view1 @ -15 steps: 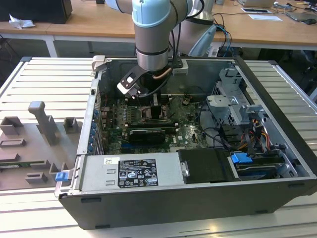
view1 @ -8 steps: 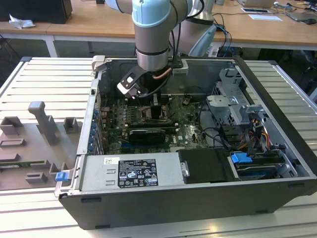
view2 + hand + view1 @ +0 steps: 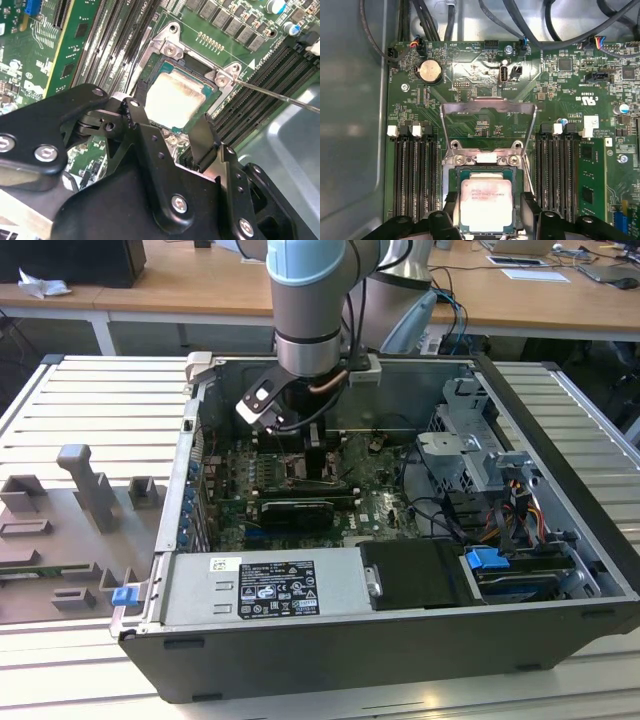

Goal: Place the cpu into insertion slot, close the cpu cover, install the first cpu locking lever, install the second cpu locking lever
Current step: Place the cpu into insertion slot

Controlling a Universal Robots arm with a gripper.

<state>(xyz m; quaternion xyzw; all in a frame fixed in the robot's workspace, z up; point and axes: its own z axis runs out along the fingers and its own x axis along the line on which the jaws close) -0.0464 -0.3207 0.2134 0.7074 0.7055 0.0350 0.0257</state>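
The cpu (image 3: 486, 202), a flat square chip with a pale silver top, lies in the insertion slot (image 3: 517, 181) on the green board; in the second wrist view the cpu (image 3: 175, 99) sits level inside the slot's metal rim (image 3: 170, 48). My gripper (image 3: 487, 212) is open, with one black finger (image 3: 451, 206) on each side of the chip and a small gap on at least one side. The cpu cover (image 3: 487, 106) stands swung open behind the slot, hinged at its edge. A thin locking lever (image 3: 280, 95) sticks out beside the slot. In the exterior view my gripper (image 3: 315, 465) reaches down into the computer case.
Long black memory slots (image 3: 415, 175) flank the socket on both sides (image 3: 560, 170). Cables (image 3: 435, 20) run above the board. The case wall (image 3: 330, 635), power supply and drive cage (image 3: 470, 440) surround the work area. Grey fixtures (image 3: 90, 485) stand at the exterior view's left.
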